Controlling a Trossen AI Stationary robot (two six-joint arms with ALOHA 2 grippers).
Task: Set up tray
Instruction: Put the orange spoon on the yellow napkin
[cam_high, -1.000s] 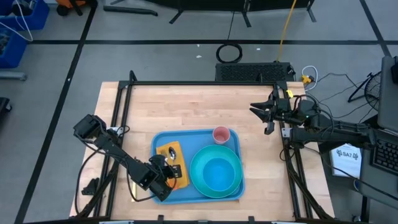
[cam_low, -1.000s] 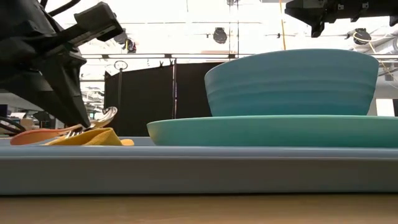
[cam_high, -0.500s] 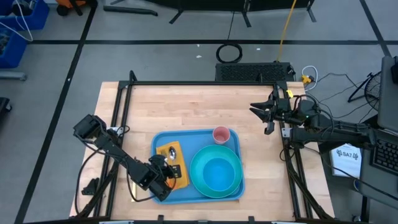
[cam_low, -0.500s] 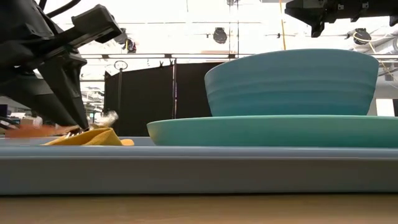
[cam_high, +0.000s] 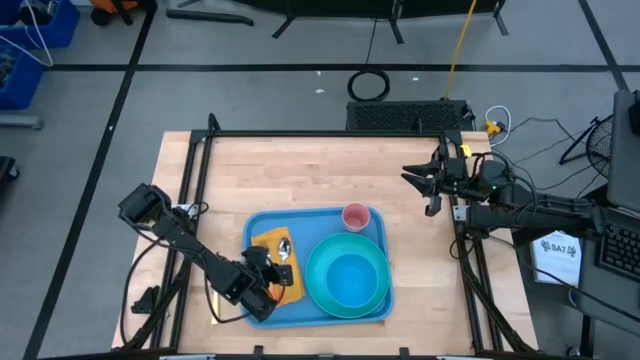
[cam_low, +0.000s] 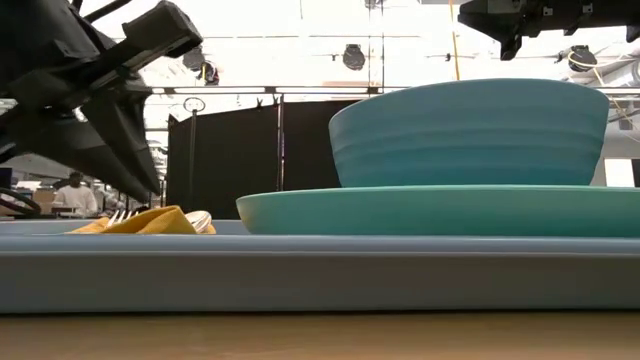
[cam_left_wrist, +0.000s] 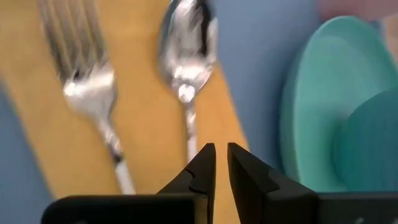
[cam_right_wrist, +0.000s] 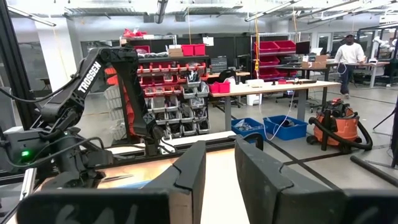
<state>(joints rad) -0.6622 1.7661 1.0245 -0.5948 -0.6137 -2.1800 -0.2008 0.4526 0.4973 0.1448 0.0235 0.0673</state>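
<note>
The light-blue tray (cam_high: 300, 214) lies at the table's near middle. On its left part lies a yellow napkin (cam_high: 266, 243) with a spoon (cam_left_wrist: 186, 56) and a fork (cam_left_wrist: 87, 81) lying side by side on it. My left gripper (cam_left_wrist: 221, 162) hovers just above the spoon's handle end, open by a narrow gap and empty; it also shows in the low view (cam_low: 148, 190), clear of the napkin (cam_low: 150, 220). My right gripper (cam_high: 418, 188) waits open, high over the table's right edge.
A teal plate (cam_high: 316, 285) with a blue bowl (cam_high: 350, 280) on it fills the tray's right part. A pink cup (cam_high: 355, 216) stands in the tray's far right corner. Bare wood lies beyond the tray's far side.
The spoon, held a second ago with its bowl end tilted up above the napkin, has dropped and now lies flat on the napkin beside the fork. My left gripper has let go of it and shifted a little.
</note>
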